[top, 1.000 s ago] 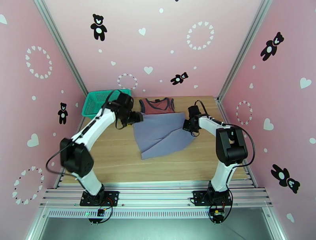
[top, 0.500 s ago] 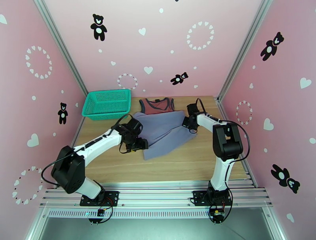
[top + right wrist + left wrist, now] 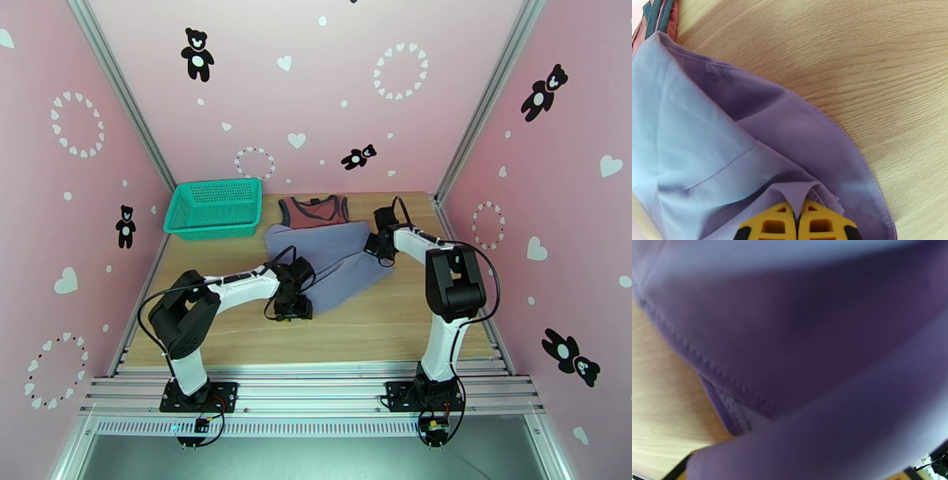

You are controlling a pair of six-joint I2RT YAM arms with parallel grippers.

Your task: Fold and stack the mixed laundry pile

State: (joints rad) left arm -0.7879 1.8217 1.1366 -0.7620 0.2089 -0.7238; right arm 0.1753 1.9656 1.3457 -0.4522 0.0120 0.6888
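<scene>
Right tool [image 3: 797, 225]: yellow fingers pressed together, pinching a bunched edge of the grey-lavender shirt [image 3: 711, 138]; cloth rides up over the fingertips. From above, this pinch sits at the shirt's right corner, over the far right part of the wooden table [image 3: 379, 316].

Left tool [image 3: 294, 310]: low at the shirt's near-left corner. Its wrist camera is close against blurred lavender cloth with a stitched hem, a patch of bare wood to the left. Fingers are hidden, so cannot tell whether spread or gripping.

The shirt lies mid-table, running diagonally from far centre toward near left. It is wrinkled, with one layer lapped over another along the right side. Plain cloth.

Tank top [image 3: 314, 211]: rust-red, navy trim at neck and armholes, flat at the far edge of the table, centre. Its lower part lies under the shirt's far edge. Chest marking too small to read. In the right wrist view a navy-trimmed edge shows top left, touching the shirt.

Basket [image 3: 213, 207]: teal mesh, far left corner, apart from both garments.
</scene>
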